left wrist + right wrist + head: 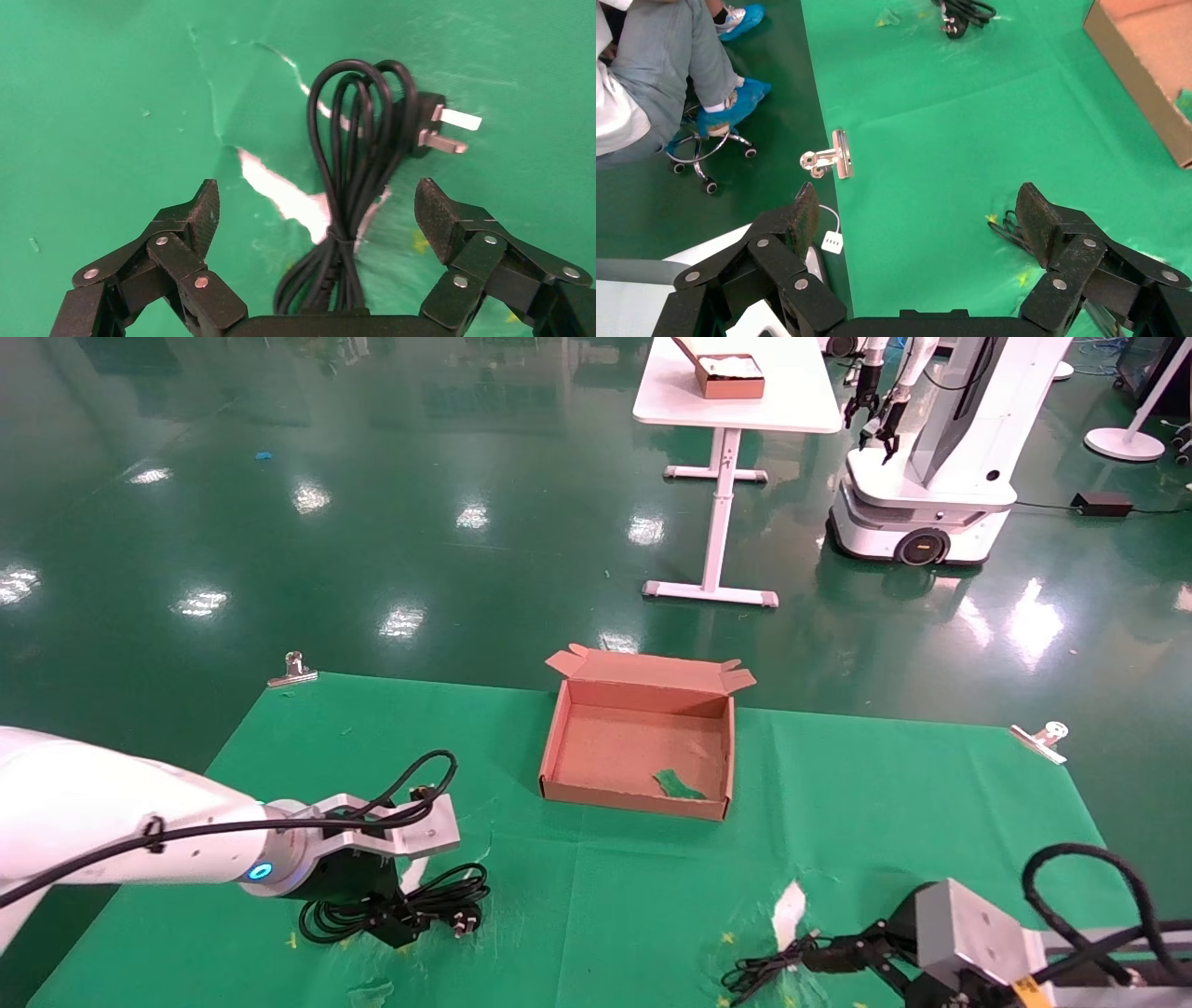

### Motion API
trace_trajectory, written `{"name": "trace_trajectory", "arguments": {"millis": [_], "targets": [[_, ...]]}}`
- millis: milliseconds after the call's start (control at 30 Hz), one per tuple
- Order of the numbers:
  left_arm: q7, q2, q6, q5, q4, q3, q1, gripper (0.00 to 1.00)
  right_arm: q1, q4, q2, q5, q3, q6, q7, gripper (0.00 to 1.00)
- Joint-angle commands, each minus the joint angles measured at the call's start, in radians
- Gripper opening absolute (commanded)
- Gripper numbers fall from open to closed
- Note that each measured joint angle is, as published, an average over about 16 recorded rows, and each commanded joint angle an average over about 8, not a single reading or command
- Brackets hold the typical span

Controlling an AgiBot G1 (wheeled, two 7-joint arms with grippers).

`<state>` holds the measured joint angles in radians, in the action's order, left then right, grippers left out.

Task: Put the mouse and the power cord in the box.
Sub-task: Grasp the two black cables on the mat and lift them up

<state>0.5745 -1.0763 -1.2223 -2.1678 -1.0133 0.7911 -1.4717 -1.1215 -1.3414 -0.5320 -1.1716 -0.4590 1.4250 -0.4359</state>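
The power cord [351, 165], a thick black bundle tied in the middle with a pronged plug [439, 130], lies on the green cloth at the front left [438, 896]. My left gripper [316, 203] hangs open right over it [402, 922], one finger on each side of the bundle, not touching it. The brown box [559, 747] stands open in the middle, lid flap at the back. My right gripper [916, 210] is open at the front right [824, 954], beside a thin black wire bundle [759, 975]. The mouse body is hidden.
Metal clips [293, 668] [1043, 738] pin the cloth's far corners; another clip [831, 158] holds its near edge. A green scrap [678, 784] lies inside the box. White tears [790, 905] show in the cloth. Beyond stand a white table [736, 407] and another robot [931, 458].
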Motion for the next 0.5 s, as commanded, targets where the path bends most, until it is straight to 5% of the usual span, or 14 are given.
{"name": "trace_trajectory", "arguments": {"millis": [33,500], "targets": [[0.0,-0.021,0.011,-0.022,0.029,0.009,-0.01,1.0,0.005,0.0,0.004,0.004,0.002,-0.001,0.004,1.0],[0.011,-0.054,0.068,-0.135,0.084,0.049,-0.009,1.0,0.029,0.002,0.009,-0.001,-0.004,-0.009,0.003,1.0]]}}
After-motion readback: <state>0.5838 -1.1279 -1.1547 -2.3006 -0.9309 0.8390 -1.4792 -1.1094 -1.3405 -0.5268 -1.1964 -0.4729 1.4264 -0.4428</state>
